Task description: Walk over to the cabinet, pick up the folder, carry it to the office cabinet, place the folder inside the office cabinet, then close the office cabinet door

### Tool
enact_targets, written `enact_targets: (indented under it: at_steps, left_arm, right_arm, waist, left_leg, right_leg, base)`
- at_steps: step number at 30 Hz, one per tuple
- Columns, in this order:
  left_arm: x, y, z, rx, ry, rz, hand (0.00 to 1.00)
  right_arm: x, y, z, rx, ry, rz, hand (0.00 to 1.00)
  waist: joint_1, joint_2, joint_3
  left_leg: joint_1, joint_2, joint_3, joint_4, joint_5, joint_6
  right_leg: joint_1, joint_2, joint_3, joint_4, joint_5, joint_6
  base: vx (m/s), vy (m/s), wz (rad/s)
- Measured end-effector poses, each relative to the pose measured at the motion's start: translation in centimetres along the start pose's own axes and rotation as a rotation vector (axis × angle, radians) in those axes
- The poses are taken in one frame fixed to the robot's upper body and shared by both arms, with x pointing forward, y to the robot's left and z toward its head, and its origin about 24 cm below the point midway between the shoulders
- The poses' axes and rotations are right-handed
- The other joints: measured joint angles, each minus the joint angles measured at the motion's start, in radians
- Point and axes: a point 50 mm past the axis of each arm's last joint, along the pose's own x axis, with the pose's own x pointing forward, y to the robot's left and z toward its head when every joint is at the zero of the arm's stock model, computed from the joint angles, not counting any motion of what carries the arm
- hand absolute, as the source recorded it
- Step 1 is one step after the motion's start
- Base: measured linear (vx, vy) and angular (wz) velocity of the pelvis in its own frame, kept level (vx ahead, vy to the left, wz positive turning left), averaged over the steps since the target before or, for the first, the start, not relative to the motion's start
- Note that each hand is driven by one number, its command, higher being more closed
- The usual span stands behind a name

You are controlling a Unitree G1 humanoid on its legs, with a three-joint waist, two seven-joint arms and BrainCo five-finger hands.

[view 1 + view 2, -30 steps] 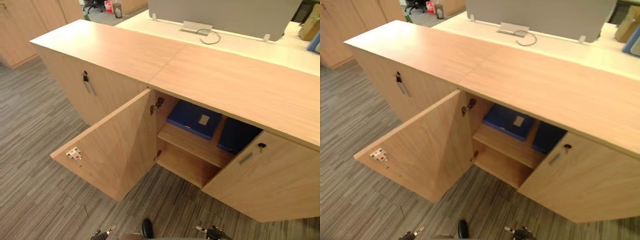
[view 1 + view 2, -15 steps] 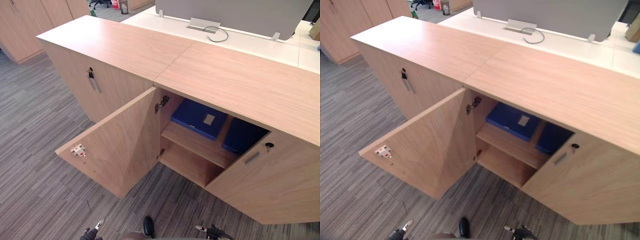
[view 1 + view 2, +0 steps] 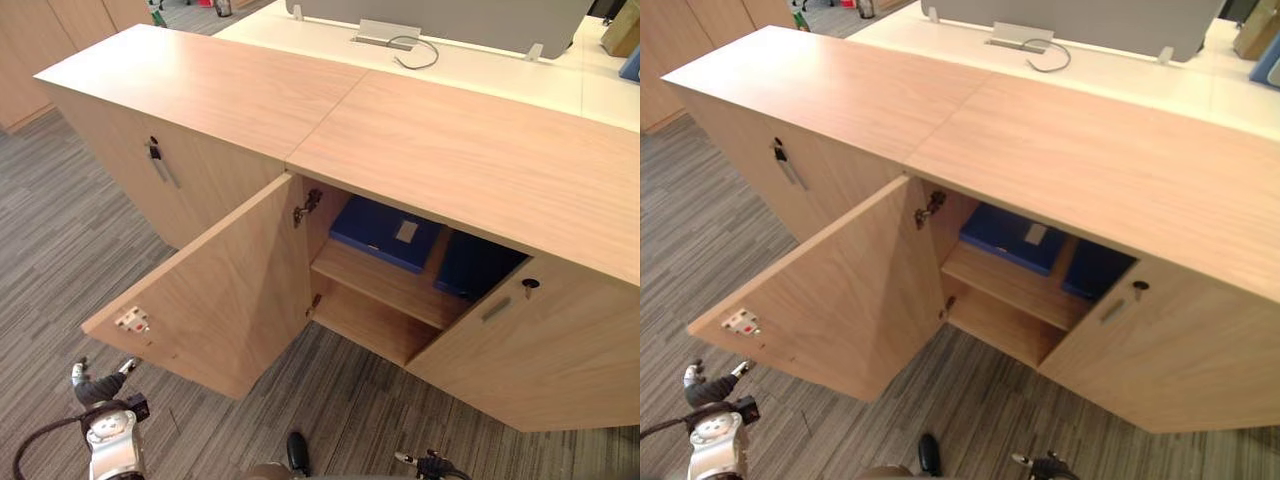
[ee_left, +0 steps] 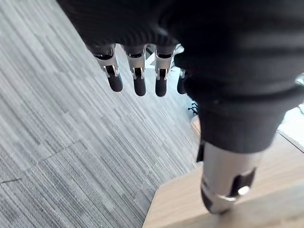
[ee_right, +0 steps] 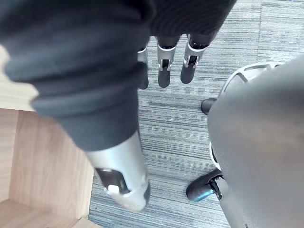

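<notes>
A blue folder (image 3: 385, 232) lies flat on the upper shelf inside the open office cabinet (image 3: 400, 290). A second blue folder (image 3: 475, 268) rests beside it, half behind the right door (image 3: 540, 350). The left door (image 3: 215, 300) swings wide toward me. My left hand (image 3: 95, 388) hangs low by that door's outer corner, open and holding nothing; its fingers (image 4: 135, 76) point nearly level toward the corner. My right hand (image 5: 164, 71) hangs open over the floor near the cabinet's front, also holding nothing.
The long wooden top (image 3: 330, 110) runs across both cabinet units; the left unit's door (image 3: 160, 170) is closed, with a key in its handle. A white desk (image 3: 480, 70) with a grey screen stands behind. Striped grey carpet (image 3: 60, 260) lies to the left.
My left hand has come up into sight at the lower left, near the open door's corner. The whole picture has shifted a little; the cabinet and folders stay put.
</notes>
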Motion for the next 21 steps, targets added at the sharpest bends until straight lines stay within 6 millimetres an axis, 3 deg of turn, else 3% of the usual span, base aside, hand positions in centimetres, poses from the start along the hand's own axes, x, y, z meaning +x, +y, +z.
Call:
enact_targets:
  at_steps: [3,4,5,6,7,10,11,15,21]
  left_arm:
    - [0.2,0.2,0.7,0.066,-0.042,0.001,0.00]
    - [0.2,0.5,1.1,0.074,-0.057,0.012,0.00]
    - [0.3,0.7,1.9,0.083,-0.088,0.025,0.00]
    - [0.4,0.8,2.3,0.109,-0.109,0.030,0.00]
    - [0.6,0.9,2.7,0.156,-0.131,0.023,0.00]
    - [-0.4,0.1,2.9,0.194,-0.175,-0.022,0.00]
    - [-1.3,-1.6,3.6,0.188,-0.220,-0.094,0.00]
    - [-2.2,-2.3,3.5,0.171,-0.225,-0.121,0.00]
    - [-4.5,-3.6,2.8,0.257,-0.280,-0.237,0.00]
  right_arm:
    - [0.0,0.5,0.0,-0.034,-0.005,0.018,0.00]
    - [-0.1,0.6,0.0,-0.034,-0.006,0.026,0.00]
    - [-0.1,0.6,0.1,-0.034,-0.009,0.028,0.00]
    - [-0.1,0.6,0.0,-0.034,-0.007,0.027,0.00]
    - [-0.1,0.5,-0.3,-0.034,0.000,0.025,0.00]
    - [-0.1,-0.3,-0.7,-0.039,0.010,0.008,0.00]
    - [-0.1,-0.7,-0.7,-0.066,0.008,0.002,0.00]
    - [-0.1,-1.1,-1.1,-0.075,0.009,0.000,0.00]
    - [-0.2,-1.1,-1.3,-0.077,0.013,0.003,0.00]
  waist:
    - [0.012,0.002,-0.006]
    - [0.014,0.006,-0.013]
    - [0.013,0.001,-0.019]
    - [0.014,-0.003,-0.021]
    - [0.019,-0.022,-0.032]
    - [0.038,-0.007,-0.043]
    - [0.038,0.007,-0.048]
    - [0.037,0.018,-0.075]
    - [0.053,0.018,-0.083]
  left_leg:
    - [0.013,0.042,-0.004,0.003,0.001,-0.002]
    - [0.017,0.066,-0.004,0.003,0.004,-0.006]
    - [0.021,0.084,-0.002,0.003,0.011,-0.018]
    - [0.023,0.086,-0.003,0.003,0.012,-0.025]
    - [0.025,0.083,-0.006,0.003,0.010,-0.039]
    - [0.026,0.110,-0.011,0.002,0.026,-0.065]
    - [0.024,0.120,-0.010,0.002,0.030,-0.071]
    - [0.007,0.142,-0.008,-0.002,0.036,-0.084]
    - [-0.012,0.132,-0.011,-0.002,0.042,-0.081]
  right_leg:
    - [-0.040,0.009,0.025,0.114,0.001,-0.006]
    - [-0.058,0.014,0.026,0.130,-0.033,-0.019]
    - [-0.064,0.016,0.016,0.062,-0.034,-0.017]
    - [-0.070,0.010,0.017,0.029,-0.012,-0.027]
    - [-0.098,-0.013,0.030,0.020,0.070,0.011]
    - [-0.095,0.012,0.042,0.008,0.067,0.014]
    - [-0.096,0.023,0.045,0.004,0.070,0.009]
    - [-0.108,0.051,0.054,-0.023,0.085,-0.007]
    - [-0.121,0.044,0.057,-0.032,0.106,0.001]
  base:
    - [0.06,-0.013,0.01]
    - [0.01,-0.024,-0.06]
    - [0.00,0.000,0.00]
    - [-0.10,-0.001,0.05]
    - [-0.14,-0.010,0.14]
    - [-0.11,-0.116,-0.03]
    - [-0.12,-0.100,-0.12]
    - [-0.10,-0.054,-0.08]
    - [-0.03,0.000,0.03]
